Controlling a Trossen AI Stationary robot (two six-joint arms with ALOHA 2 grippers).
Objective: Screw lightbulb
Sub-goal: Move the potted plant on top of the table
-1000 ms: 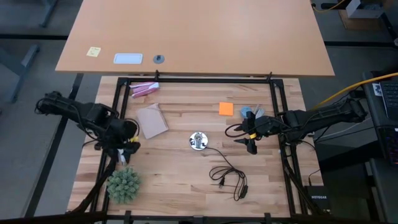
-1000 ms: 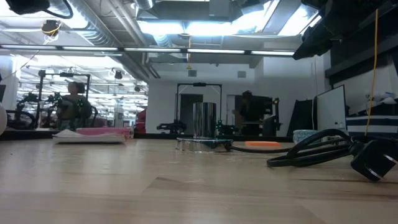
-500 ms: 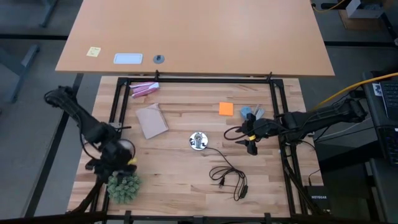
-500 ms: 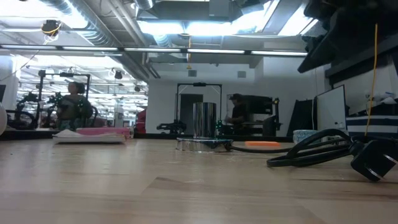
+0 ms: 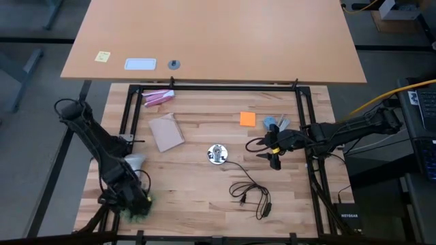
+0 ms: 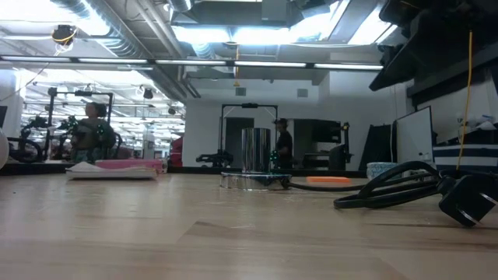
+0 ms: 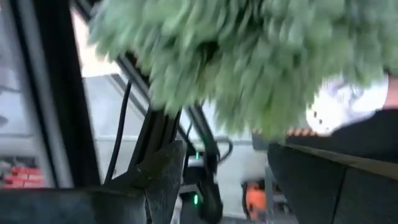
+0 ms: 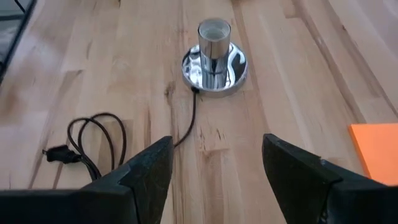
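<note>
The frosted white lightbulb lies on the wooden table at the left, with no gripper on it. The silvery socket disc stands upright at the middle, and its black cord trails toward the near edge. It also shows in the right wrist view and the low view. My left gripper is open, low at the near left corner, right at the spiky green ball plant, which fills the upper part of its wrist view. My right gripper is open and empty, right of the socket and pointing at it. My left gripper stands close against the green ball plant. Whether its fingers touch the plant, I cannot tell.
A tan card, a pink packet, an orange note and a small blue thing lie on the far half. Black frame rails run along the table's sides. The cord's plug lies near the front.
My left gripper has gone from beside the lightbulb toward the table's near edge, down to the green ball plant, which it now mostly covers. The lightbulb has stayed on the table where it was.
</note>
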